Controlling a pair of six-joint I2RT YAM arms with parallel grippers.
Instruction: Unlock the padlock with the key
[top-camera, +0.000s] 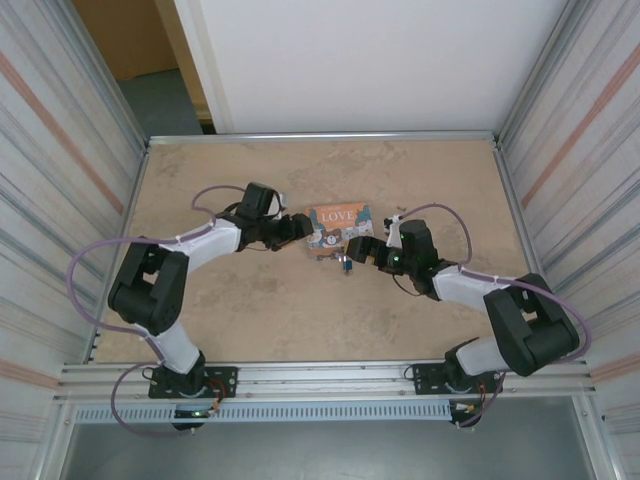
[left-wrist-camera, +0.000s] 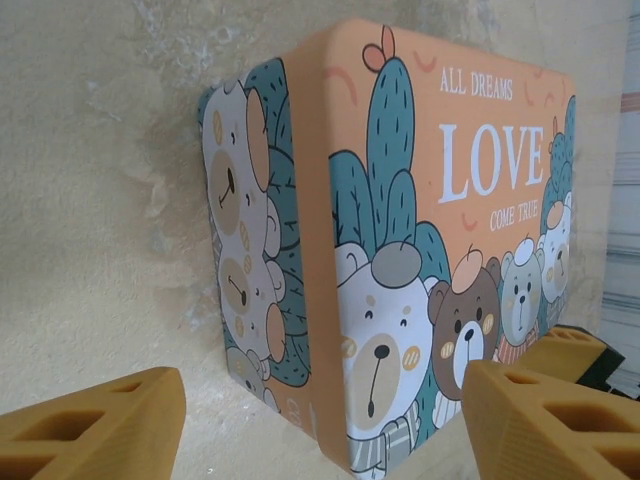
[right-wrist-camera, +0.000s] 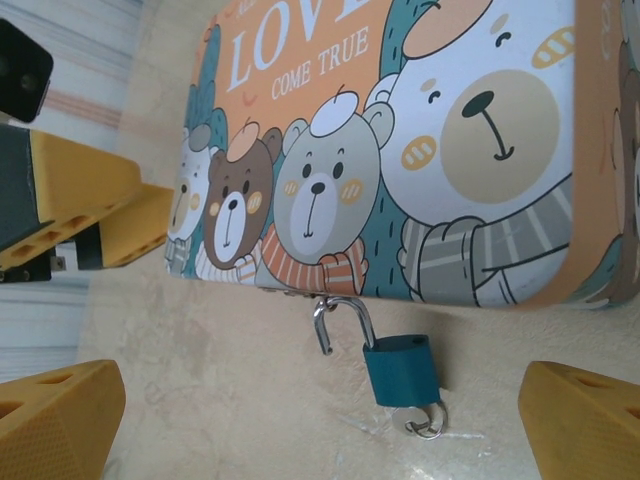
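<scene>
**Shackle apparently sprung, key not made out**

A tiny blue padlock with a thin silvery shackle (right-wrist-camera: 400, 368) is seen lying on the mottled beige tabletop (right-wrist-camera: 200, 400), between the spread fingers of the right claw (right-wrist-camera: 320, 400), which is wide open and empty. One shackle leg appears lifted free of the body, so the lock is judged opened, or nearly so. Its arch meets the edge of the rectangular orange "LOVE" tin with cartoon bears (right-wrist-camera: 330, 150), just beyond that claw. The left claw (left-wrist-camera: 325, 400) is parted about the tin's corner, and no contact is evident. A small wire ring (right-wrist-camera: 428, 420) is seen under the lock. The key itself cannot be made out, nor whether the shackle passes through a hasp.
</scene>
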